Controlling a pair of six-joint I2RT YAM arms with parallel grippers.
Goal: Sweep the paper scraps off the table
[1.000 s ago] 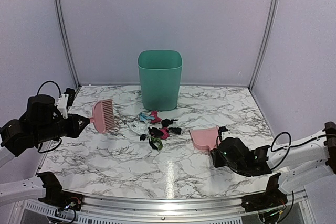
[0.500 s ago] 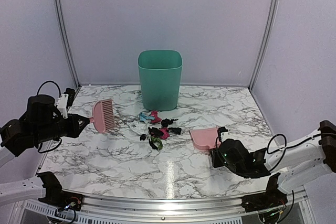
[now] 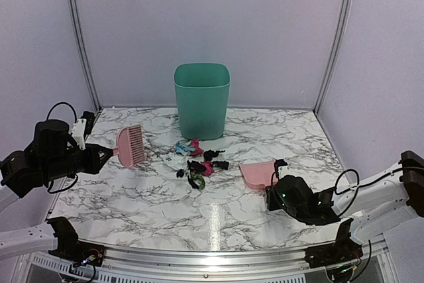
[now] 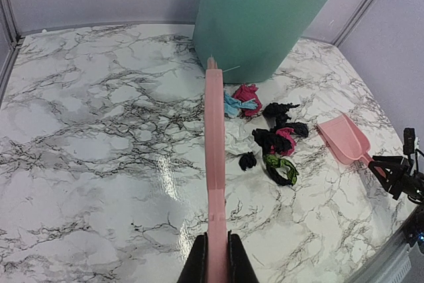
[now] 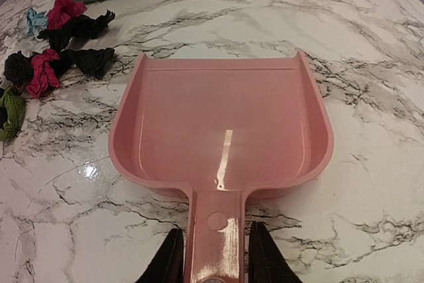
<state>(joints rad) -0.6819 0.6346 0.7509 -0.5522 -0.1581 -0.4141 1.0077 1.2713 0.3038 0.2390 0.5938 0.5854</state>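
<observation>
Two robot arms work a marble-patterned bench (image 3: 218, 220) strewn with litter. At the left of the overhead frame, the left end effector (image 3: 99, 156) is clamped on the handle of a pink comb-like brush (image 3: 130, 146), whose head sits well to the left of the debris. The bristles are clear of the bench. From the left wrist camera, the brush handle runs straight up the middle of the frame from between the closed jaws, pointing toward a teal bin (image 3: 201, 97) at the top.

At the lower right of the overhead frame, the right end effector (image 3: 273, 188) is closing on the stem of a pink dustpan (image 3: 258, 175), which rests on the bench with its open mouth facing away from the arm.

The paper scraps (image 3: 199, 160), black, magenta, green and light blue, lie clustered near the centre of the overhead frame. They are just in front of the bin, between brush and dustpan and touching neither.
</observation>
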